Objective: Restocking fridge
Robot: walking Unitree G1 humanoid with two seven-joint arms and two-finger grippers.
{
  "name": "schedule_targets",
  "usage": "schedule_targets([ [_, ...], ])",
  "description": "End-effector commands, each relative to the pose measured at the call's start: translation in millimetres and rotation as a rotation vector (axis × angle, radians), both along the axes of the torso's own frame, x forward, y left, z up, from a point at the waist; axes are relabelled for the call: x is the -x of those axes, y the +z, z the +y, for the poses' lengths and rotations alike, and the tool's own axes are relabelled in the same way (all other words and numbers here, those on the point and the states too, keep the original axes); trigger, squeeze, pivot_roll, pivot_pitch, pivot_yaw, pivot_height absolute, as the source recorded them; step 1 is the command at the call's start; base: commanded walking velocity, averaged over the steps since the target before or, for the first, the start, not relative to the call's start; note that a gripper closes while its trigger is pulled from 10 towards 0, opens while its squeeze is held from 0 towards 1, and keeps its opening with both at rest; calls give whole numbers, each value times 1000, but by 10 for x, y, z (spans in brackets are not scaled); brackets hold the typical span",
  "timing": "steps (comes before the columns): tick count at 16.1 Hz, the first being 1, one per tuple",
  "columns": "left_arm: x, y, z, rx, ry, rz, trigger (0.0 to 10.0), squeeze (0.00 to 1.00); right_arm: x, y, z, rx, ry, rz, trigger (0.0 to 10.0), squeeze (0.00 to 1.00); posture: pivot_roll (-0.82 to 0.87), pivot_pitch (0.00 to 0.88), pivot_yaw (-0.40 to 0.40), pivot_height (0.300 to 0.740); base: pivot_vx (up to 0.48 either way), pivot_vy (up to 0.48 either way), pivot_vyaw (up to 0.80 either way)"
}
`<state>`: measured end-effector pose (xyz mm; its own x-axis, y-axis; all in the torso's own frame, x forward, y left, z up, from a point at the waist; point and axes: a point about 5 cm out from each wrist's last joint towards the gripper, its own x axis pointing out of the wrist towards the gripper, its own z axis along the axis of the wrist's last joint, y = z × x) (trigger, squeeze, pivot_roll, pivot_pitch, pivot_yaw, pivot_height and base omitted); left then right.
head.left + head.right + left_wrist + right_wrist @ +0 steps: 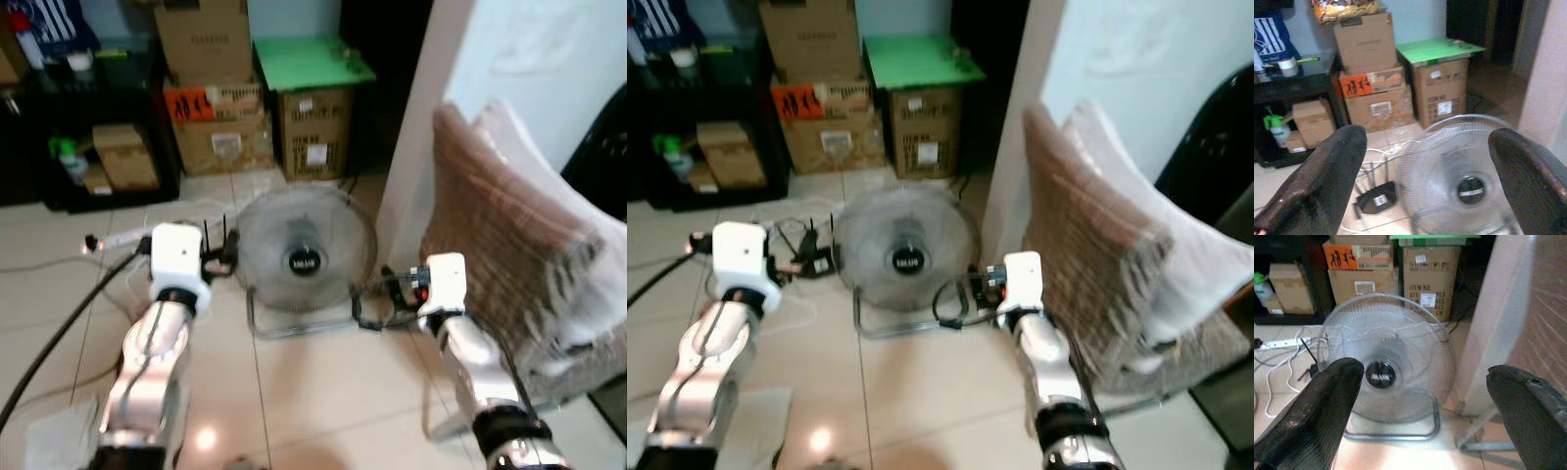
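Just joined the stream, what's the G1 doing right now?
Nothing is being handled. Both arms are held out ahead with jaws open and empty: the left gripper and right gripper both face a floor fan standing on the tiled floor. Stacked cardboard boxes sit behind it, a chair is to the robot's right. No fridge is in sight.

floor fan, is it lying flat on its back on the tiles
No, the floor fan stands upright on its metal stand, its round grille facing the robot, in front of the cardboard boxes.
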<state>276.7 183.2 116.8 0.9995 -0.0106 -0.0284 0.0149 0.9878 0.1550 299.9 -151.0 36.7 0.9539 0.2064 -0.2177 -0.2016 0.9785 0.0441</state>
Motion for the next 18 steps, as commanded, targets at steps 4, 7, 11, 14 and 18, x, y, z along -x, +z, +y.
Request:
schedule_targets([
  [4, -22, 8, 32, -37, 11, 5, 10000, 0, -31, 41, 94, -20, 13, -24, 10000, 341, -22, 0, -31, 740, 0, 0, 0],
  [7, -41, -1, 60, -16, 55, 11, 10000, 0, -28, 35, 103, -15, 18, -23, 10000, 345, -23, 0, -30, 740, 305, 0, 0],
  [11, -59, -6, 84, -16, 73, 18, 10000, 0, -30, 32, 110, -18, 19, -21, 10000, 345, -28, 0, -25, 740, 458, 0, 0],
  [14, -77, -15, 95, -12, 84, 24, 10000, 0, -26, 28, 113, -19, 20, -20, 10000, 341, -29, 0, -24, 740, 458, 0, 0],
  [18, -65, -25, 79, -4, 89, 26, 10000, 0, -22, 30, 129, -16, 34, -25, 10000, 349, -27, 0, -26, 740, 458, 0, 0],
])
